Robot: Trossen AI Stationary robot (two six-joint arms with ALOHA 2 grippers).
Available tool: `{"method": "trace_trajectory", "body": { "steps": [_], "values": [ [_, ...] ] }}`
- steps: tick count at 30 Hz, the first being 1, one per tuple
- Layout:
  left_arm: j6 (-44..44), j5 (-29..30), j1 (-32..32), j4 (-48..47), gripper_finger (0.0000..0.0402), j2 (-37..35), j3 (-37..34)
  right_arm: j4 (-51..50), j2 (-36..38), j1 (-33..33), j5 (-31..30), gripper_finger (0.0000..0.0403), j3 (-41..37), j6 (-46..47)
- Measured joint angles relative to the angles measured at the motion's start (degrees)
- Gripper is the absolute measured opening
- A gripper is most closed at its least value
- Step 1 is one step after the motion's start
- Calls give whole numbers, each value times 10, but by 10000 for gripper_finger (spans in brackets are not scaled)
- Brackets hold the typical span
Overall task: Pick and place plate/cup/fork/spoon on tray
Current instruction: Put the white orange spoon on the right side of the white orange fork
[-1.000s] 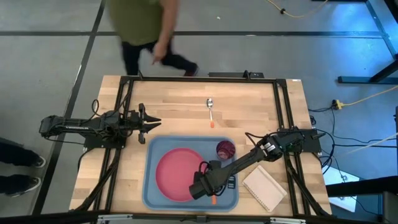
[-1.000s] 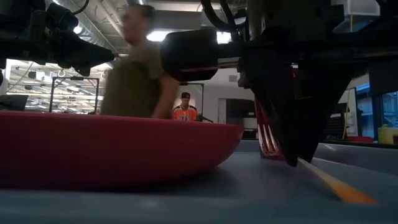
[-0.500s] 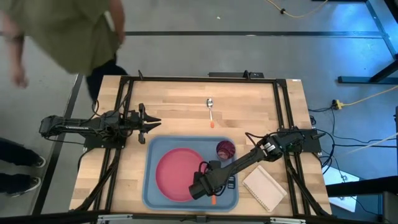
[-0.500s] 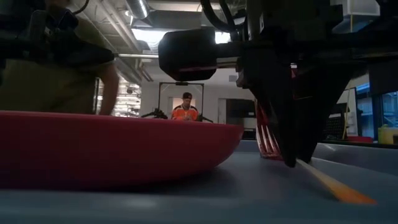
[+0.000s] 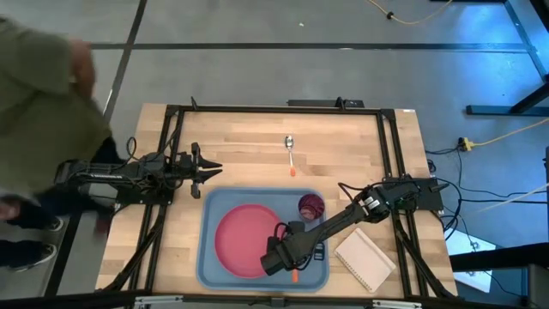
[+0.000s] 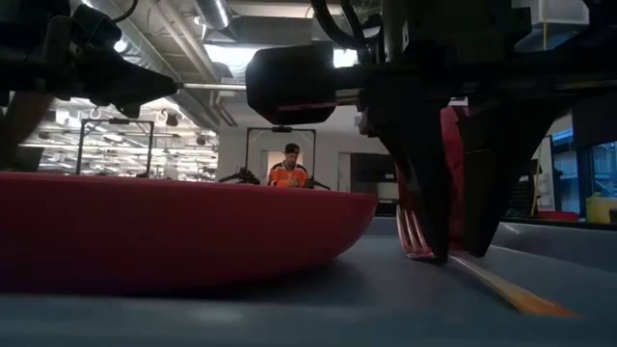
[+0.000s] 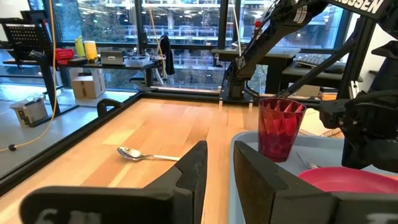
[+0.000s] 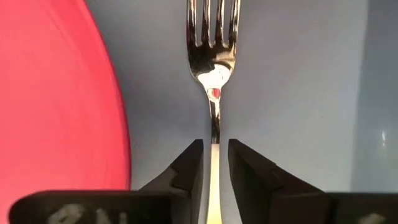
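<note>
Since a moment ago the person [image 5: 43,112] has drifted to the table's left edge, and the right gripper's [image 8: 214,158] fingers have parted slightly, now standing just off either side of the fork [image 8: 214,68] handle. That fork lies flat on the tray [image 5: 210,257] beside the plate [image 5: 244,240], tines pointing away from the wrist. Partial white lettering, "OSSEN", shows on an arm. Left gripper [image 5: 208,170] waits parted over the wood; spoon [image 5: 291,153] lies beyond the tray, cup [image 5: 310,206] on it.

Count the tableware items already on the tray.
3: the plate on the tray's left part, the cup in its far right corner, the fork between the right tool's fingers.
</note>
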State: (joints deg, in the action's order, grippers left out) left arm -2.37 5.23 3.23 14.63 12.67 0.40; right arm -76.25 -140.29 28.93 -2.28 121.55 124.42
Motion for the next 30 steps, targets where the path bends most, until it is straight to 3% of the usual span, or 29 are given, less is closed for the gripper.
{"method": "trace_trajectory", "body": {
  "steps": [7, 12, 16, 30],
  "values": [
    [0, 0, 0, 0, 71, 0, 0, -52, 6, 3, -57, 80, 61, -2],
    [0, 0, 0, 0, 71, 0, 0, -108, 7, 11, -134, 80, 136, -21],
    [0, 0, 0, 0, 71, 0, 0, -67, 41, 18, -179, 80, 128, -81],
    [0, 0, 0, 0, 71, 0, 0, -138, 122, -42, -329, 81, 131, -339]
  ]
}}
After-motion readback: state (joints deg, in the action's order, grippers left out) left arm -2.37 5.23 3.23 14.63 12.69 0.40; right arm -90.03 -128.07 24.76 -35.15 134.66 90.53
